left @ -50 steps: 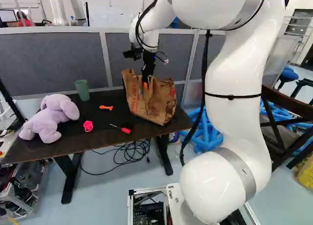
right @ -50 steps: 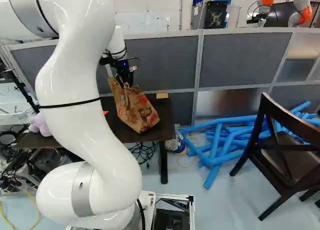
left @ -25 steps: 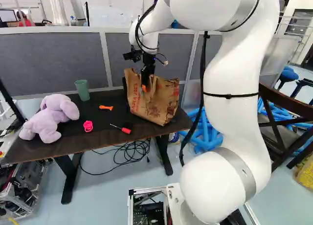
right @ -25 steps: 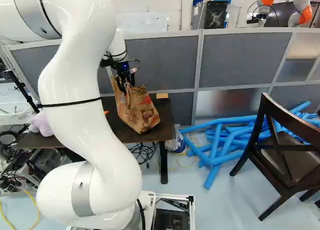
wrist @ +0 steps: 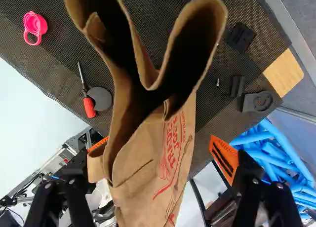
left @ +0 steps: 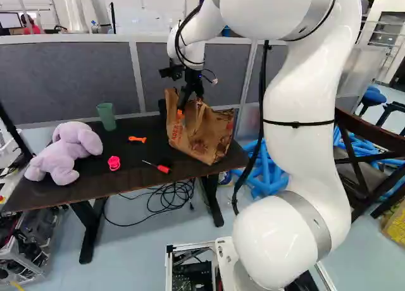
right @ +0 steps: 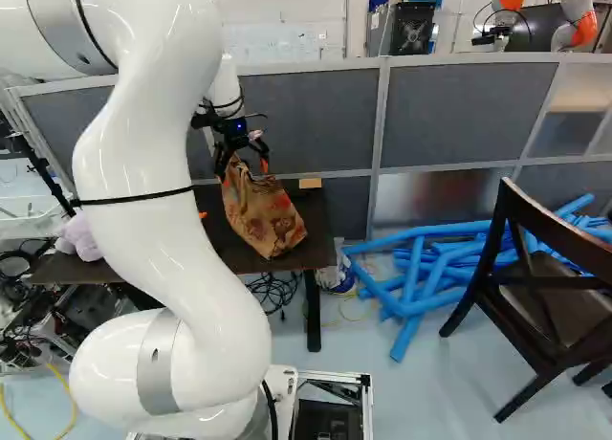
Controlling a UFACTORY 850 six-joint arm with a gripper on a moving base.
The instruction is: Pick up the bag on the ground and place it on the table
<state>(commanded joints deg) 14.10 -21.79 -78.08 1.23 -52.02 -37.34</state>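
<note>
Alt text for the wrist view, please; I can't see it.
A brown paper bag, top gaping, on a dark table, between the spread fingers of the open hand. Beside the bag lie a red screwdriver and pink cup; blue tubes show past the table.

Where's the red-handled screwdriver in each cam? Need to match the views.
Left base view: on the table, between the pink piece and the paper bag.
Right base view: not in it; the arm seems to block that patch.
Wrist view: the screwdriver lies beside the bag, against a dark disc.
Shared landmark: the paper bag, in all three.
</note>
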